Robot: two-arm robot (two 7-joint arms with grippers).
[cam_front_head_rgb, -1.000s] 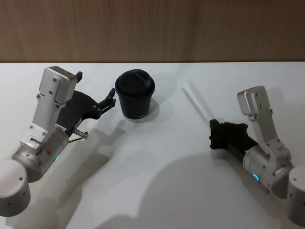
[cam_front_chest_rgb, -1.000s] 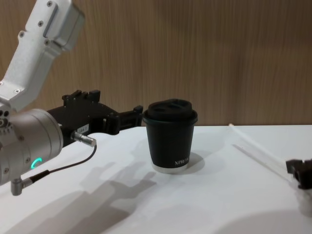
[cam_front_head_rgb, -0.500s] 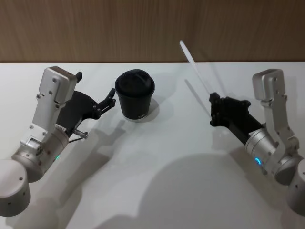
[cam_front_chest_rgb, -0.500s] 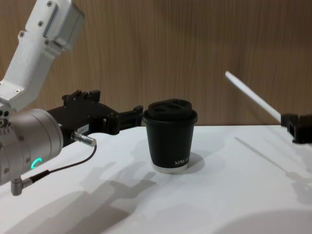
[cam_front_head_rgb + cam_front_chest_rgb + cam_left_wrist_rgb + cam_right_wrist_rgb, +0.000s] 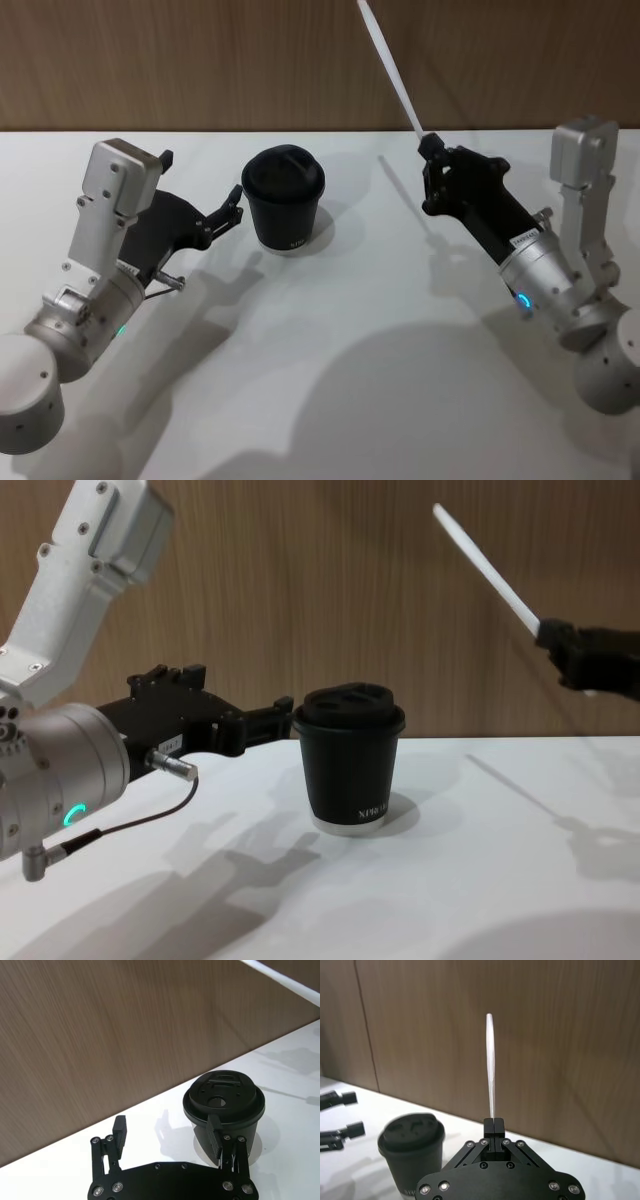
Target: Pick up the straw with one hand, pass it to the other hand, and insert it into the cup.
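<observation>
The white straw (image 5: 392, 72) is up in the air at the right, slanting up and to the left, with my right gripper (image 5: 428, 147) shut on its lower end. In the right wrist view the straw (image 5: 491, 1067) rises straight out of the shut fingertips (image 5: 493, 1123). The black lidded cup (image 5: 285, 199) stands upright on the white table (image 5: 330, 350), left of the straw. My left gripper (image 5: 200, 185) hovers open just left of the cup, one finger (image 5: 216, 1132) close to the cup (image 5: 223, 1105) side. In the chest view the straw (image 5: 486, 571) is well above the cup (image 5: 352, 761).
A wooden wall panel (image 5: 200, 60) runs behind the table's far edge. The white table carries the shadows of both arms in front of the cup.
My right gripper has lifted the straw off the table, rising and moving inward toward the cup, and the straw now tilts steeply upward. The left arm and cup have stayed put.
</observation>
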